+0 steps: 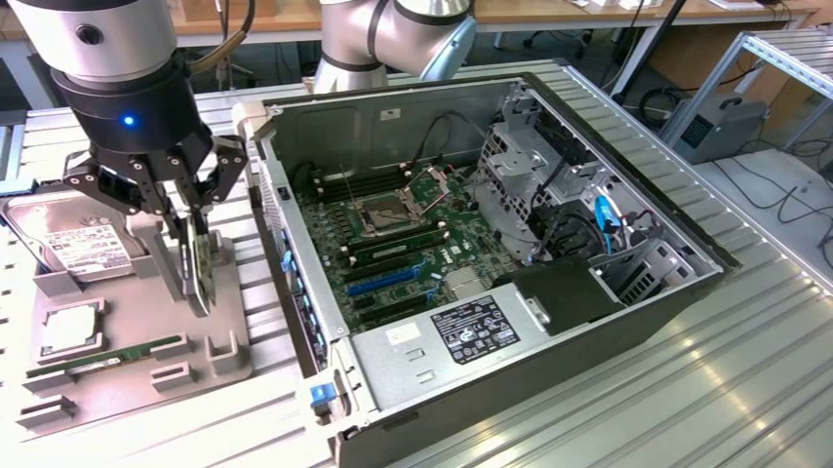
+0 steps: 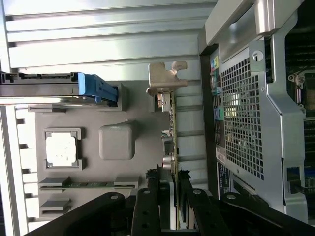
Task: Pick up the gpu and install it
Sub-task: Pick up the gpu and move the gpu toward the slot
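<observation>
Black gripper (image 1: 179, 200) at frame left, clamped on the thin black gpu card with its silver bracket (image 2: 171, 123), held in the air above the grey moulded holder tray (image 1: 143, 341). Just beside, in the same tray: silver hard drive with white label (image 1: 72, 239), square processor chip (image 1: 72, 330), narrow green RAM stick (image 1: 111, 355). At frame centre, open grey computer case (image 1: 495, 253) on the ribbed metal surface (image 1: 729, 390).

1. Open PC case (image 1: 677, 292) lay on its side beside the tool, motherboard (image 1: 390, 244) exposed.
2. Grey parts tray (image 1: 221, 366) sat below the tool.
3. Hard drive (image 1: 65, 239), CPU (image 1: 72, 330) and RAM stick (image 1: 111, 356) rested in tray slots near it.
</observation>
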You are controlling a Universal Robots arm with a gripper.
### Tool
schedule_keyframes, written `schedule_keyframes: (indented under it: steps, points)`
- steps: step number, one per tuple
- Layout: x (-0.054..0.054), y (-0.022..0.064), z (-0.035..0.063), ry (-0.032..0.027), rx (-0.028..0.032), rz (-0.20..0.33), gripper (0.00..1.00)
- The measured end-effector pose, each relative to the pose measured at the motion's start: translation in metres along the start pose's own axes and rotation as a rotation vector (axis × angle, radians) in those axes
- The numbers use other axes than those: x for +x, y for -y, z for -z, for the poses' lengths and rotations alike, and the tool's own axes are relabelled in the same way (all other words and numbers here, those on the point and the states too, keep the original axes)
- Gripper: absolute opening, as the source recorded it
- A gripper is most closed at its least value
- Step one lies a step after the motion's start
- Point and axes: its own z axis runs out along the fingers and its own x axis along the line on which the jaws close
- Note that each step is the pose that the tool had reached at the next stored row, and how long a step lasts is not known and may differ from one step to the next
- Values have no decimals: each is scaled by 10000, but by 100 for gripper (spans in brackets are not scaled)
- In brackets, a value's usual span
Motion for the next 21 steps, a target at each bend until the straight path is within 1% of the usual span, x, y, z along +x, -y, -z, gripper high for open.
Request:
schedule_keyframes:
  steps: [21]
  points:
    - [-3,-3,123,0,0,0,27]
